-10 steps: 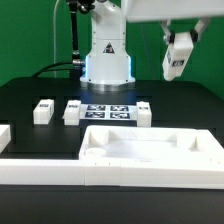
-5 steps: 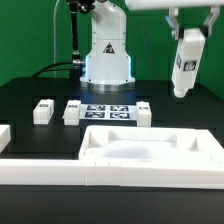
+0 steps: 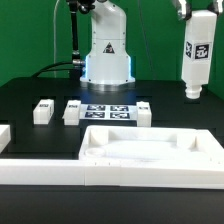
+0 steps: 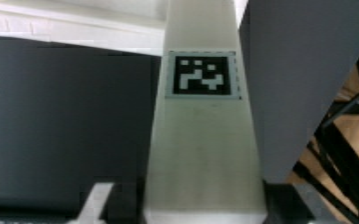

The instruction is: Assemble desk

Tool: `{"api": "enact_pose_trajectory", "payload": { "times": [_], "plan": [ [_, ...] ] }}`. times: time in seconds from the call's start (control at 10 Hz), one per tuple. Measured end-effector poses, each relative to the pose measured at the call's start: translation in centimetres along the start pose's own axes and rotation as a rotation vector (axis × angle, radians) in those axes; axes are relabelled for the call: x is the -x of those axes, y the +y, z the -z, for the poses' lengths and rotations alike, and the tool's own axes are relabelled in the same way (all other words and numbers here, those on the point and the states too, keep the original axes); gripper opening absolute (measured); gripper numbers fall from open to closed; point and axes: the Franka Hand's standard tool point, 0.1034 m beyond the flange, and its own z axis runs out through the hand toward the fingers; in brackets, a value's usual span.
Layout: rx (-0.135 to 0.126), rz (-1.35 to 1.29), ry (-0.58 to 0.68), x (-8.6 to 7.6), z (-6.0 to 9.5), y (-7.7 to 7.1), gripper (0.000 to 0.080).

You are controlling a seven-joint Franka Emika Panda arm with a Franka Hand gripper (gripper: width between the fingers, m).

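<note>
Hand: the two-finger gripper (image 3: 187, 10) is clamped on the top end of a white square plastic leg (image 3: 196, 55) with a black-and-white tag.
Leg: it hangs upright in the air, high at the exterior view's right.
Why upright: likely so its end can go straight down.
Top: the wide flat white plastic desk top (image 3: 150, 150) lies hollow side up on the black table (image 3: 30, 95), ready for legs.
Waiting: more white legs (image 3: 73, 111) lie beside the marker board (image 3: 108, 111).
</note>
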Motion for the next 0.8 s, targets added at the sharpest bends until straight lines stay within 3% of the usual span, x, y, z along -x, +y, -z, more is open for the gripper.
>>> {"api": "enact_pose_trajectory", "payload": {
  "times": [0.1, 0.3, 0.5, 0.8],
  "plan": [
    [0.003, 0.003, 0.078, -0.2, -0.3, 0.0, 0.029],
    [0.003, 0.009, 0.217, 0.7, -2.9, -0.4, 0.029],
    [0.002, 0.033, 0.199, -0.1, -3.8, -1.2, 0.029],
    [0.017, 0.074, 0.186, 1.2, -5.3, -0.8, 0.029]
  ]
}}
